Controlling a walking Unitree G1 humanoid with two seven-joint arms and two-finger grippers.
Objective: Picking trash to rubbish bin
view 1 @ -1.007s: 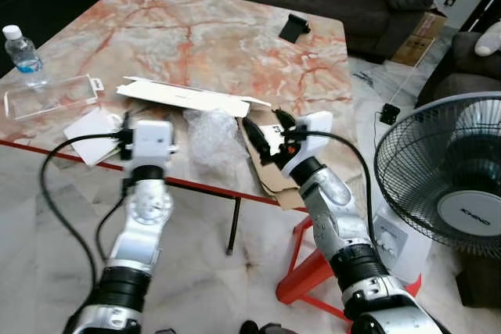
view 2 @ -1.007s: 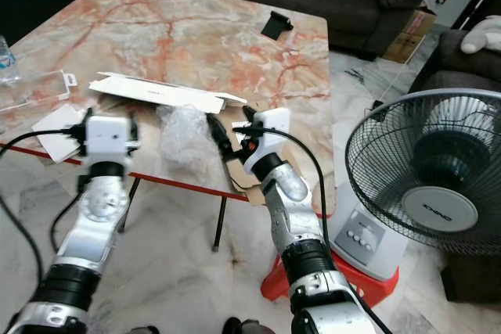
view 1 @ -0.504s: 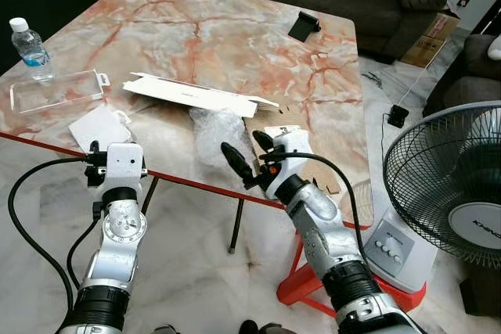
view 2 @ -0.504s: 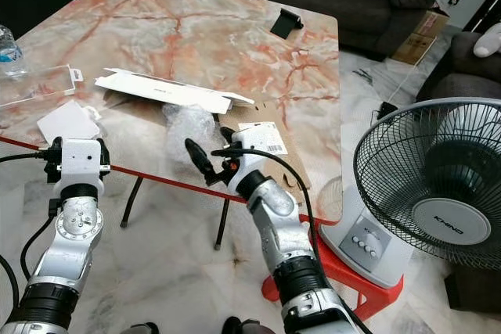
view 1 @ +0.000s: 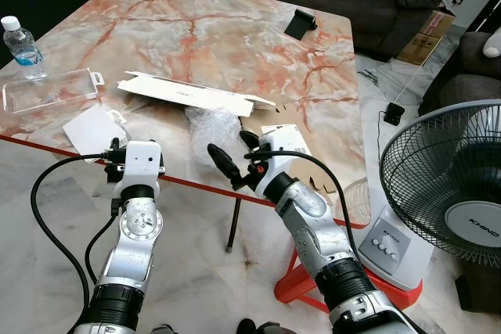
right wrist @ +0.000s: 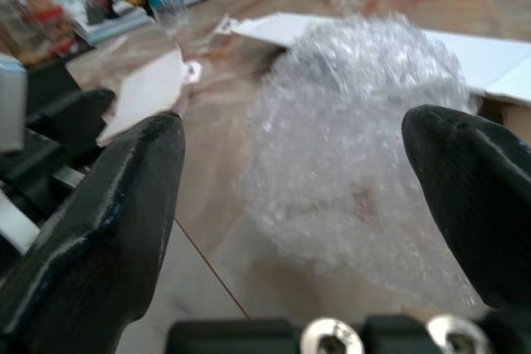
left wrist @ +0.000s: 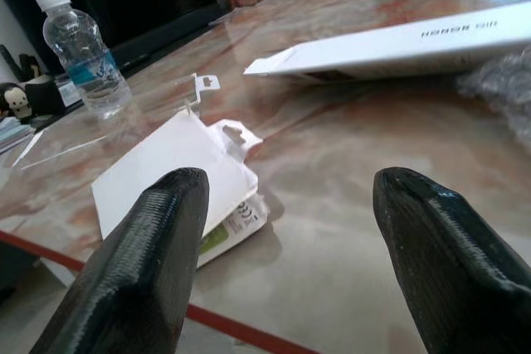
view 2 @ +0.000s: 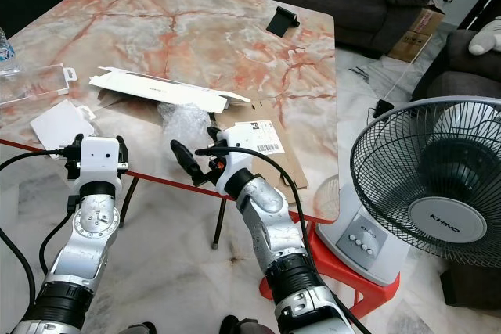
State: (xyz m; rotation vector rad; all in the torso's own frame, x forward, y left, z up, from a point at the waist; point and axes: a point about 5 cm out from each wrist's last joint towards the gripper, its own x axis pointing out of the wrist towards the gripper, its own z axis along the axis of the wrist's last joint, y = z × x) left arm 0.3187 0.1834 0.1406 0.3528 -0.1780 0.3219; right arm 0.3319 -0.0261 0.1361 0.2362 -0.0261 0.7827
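R gripper (view 1: 233, 158): long black fingers spread wide, nothing held, hovering at the near table edge w/ the crumpled clear bubble wrap wad (view 1: 211, 126) just beyond at 12 o'clock, not touching. L gripper (left wrist: 286, 271): fingers also wide apart, empty, at near edge; white flat paper packet (view 1: 93, 127) close at 11 o'clock. Long white flattened carton (view 1: 191, 95) lies behind the wrap; brown cardboard sheet w/ label (view 1: 293, 146) at wrap's 3 o'clock. All on the pink-veined marble table w/ red rim (view 1: 203, 21). Clear plastic water bottle (view 1: 19, 46) far at 9 o'clock.

Both arms forward, wrists raised. Left gripper (left wrist: 286, 230) fingers spread, pointing 12 o'clock. Right gripper (view 1: 233, 157) fingers spread wide, angled toward 10 o'clock.
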